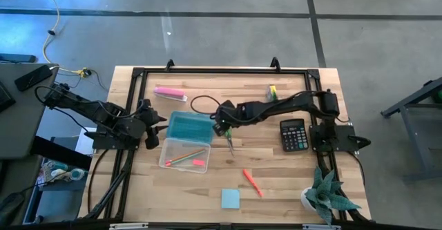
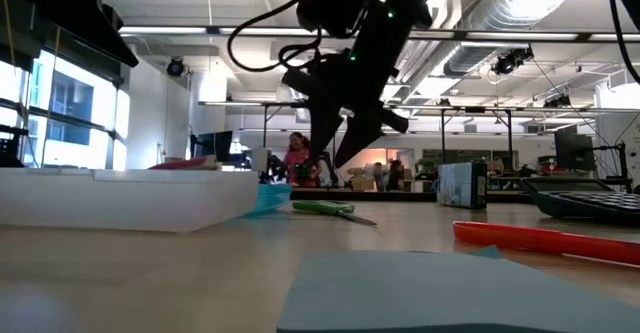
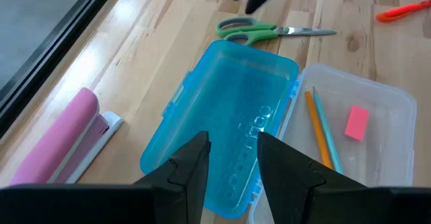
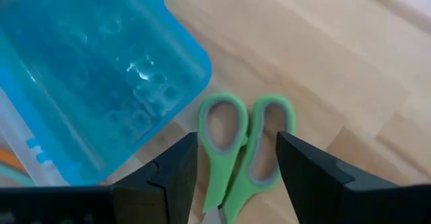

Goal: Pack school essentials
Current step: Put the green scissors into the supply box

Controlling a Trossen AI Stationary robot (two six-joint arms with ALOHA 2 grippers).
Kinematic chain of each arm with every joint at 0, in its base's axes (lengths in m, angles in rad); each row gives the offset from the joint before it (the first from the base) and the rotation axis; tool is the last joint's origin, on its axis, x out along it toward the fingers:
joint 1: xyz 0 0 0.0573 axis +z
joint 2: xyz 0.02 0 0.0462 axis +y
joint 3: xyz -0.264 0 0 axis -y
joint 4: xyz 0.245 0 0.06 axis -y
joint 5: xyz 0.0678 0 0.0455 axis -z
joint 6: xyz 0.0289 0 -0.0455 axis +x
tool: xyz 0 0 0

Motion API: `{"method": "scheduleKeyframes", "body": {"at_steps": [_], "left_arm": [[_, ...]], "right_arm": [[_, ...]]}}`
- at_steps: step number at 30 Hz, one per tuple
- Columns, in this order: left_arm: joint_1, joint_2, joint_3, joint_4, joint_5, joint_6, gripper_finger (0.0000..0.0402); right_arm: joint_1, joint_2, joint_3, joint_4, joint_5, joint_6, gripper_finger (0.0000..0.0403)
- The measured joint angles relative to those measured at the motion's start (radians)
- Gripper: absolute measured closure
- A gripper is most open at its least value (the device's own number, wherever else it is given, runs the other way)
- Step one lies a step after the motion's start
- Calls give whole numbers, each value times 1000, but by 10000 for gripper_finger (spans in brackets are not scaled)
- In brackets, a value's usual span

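The green-handled scissors [image 1: 228,142] lie flat on the table just right of the open pencil case. My right gripper [image 4: 236,177] hangs open above their handle loops [image 4: 246,143], one finger on either side, clear of them in the low view [image 2: 335,158]. The case's blue lid [image 1: 190,126] lies folded open beside its clear base [image 1: 184,154], which holds a wooden pencil [image 3: 318,126], a green pencil [image 3: 326,136] and a pink-red eraser [image 3: 356,122]. My left gripper [image 3: 232,163] is open at the lid's left edge. The orange-red pen [image 1: 252,182], blue note pad [image 1: 231,199] and green-yellow block [image 1: 273,92] lie apart.
A pink object [image 1: 169,92] lies near the far left. A black calculator [image 1: 293,135] sits right of the scissors, and a spiky potted plant [image 1: 328,195] stands at the near right corner. Bare wood lies between the case and the note pad.
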Motion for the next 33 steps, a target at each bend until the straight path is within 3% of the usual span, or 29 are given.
{"method": "scheduleKeyframes", "body": {"at_steps": [21,33], "left_arm": [[0,0,0,1,0,0,284],[0,0,0,0,0,0,284]], "right_arm": [[4,117,0,78,38,33,213],[-12,130,0,16,7,41,220]]}}
